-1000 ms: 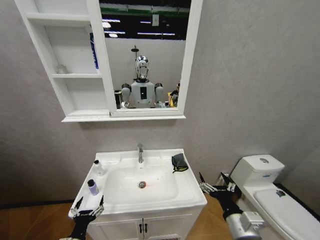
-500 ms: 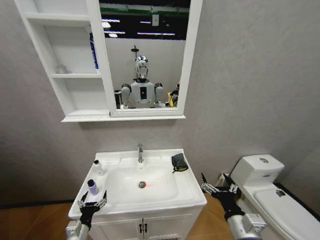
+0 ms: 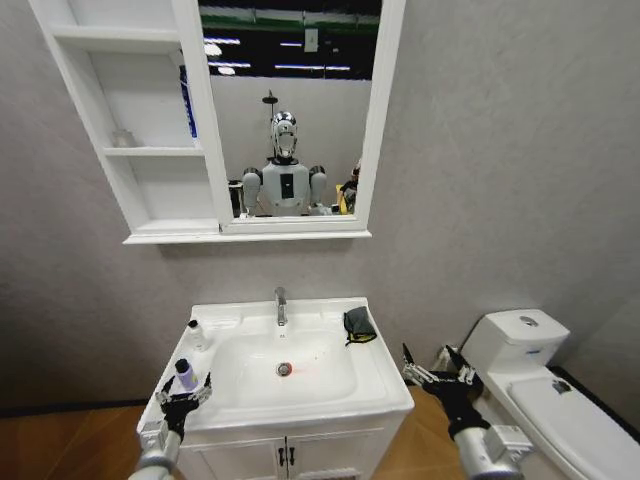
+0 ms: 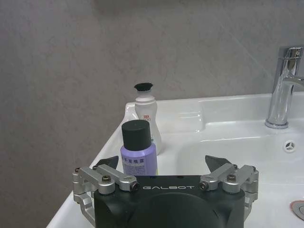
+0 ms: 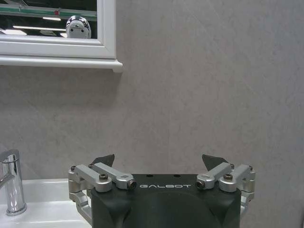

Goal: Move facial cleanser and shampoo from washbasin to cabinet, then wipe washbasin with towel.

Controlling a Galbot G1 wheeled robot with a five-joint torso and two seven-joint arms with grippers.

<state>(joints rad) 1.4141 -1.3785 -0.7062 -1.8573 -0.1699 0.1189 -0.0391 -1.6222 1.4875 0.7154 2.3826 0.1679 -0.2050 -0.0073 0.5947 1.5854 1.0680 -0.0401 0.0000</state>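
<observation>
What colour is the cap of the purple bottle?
Black; the purple bottle shows best in the left wrist view.

The left gripper (image 3: 184, 385) is wide open just short of the purple bottle (image 3: 186, 374) on the near left rim of the washbasin (image 3: 375, 375). The right gripper (image 3: 438, 371) hangs open beside its right edge.

A bathroom: a white washbasin (image 3: 285, 370) with a chrome tap (image 3: 281, 305) sits at lower centre, a toilet (image 3: 545, 395) at lower right, and a mirror (image 3: 290, 110) with an open cabinet (image 3: 135, 150) above.
</observation>
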